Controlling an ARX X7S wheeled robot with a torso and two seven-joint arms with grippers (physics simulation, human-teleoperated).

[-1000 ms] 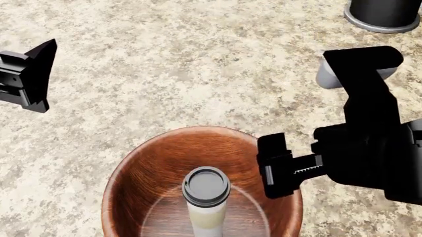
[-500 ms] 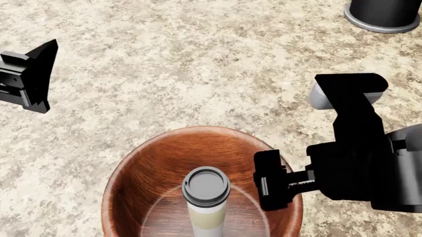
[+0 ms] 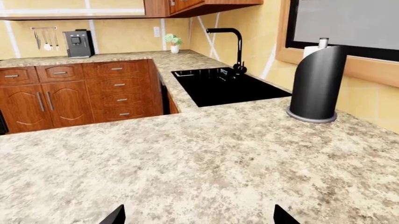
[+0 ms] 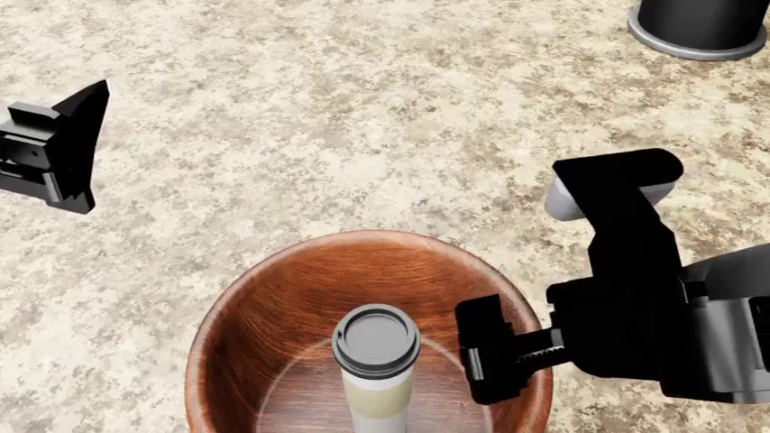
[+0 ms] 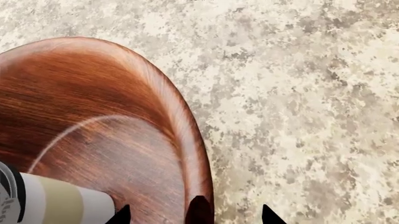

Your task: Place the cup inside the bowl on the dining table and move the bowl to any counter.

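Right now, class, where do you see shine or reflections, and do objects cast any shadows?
Head view: a pale curved sheen lies inside the bowl around the cup. Right wrist view: the same arc. Left wrist view: a dull highlight on the black cylinder; no clear cast shadows.

Speckled granite counter (image 3: 187, 163) up close, black sink (image 3: 227, 86) with faucet (image 3: 231, 44) behind, black cylinder (image 3: 317, 84) off to one side.

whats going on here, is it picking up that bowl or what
The cup already stands upright inside the wooden bowl, which sits on the speckled granite top. The right gripper is at the bowl's right rim, one finger inside the wall and one outside, seemingly set to grip it, but whether it has closed is unclear. The left gripper hovers off to the left, open and empty.
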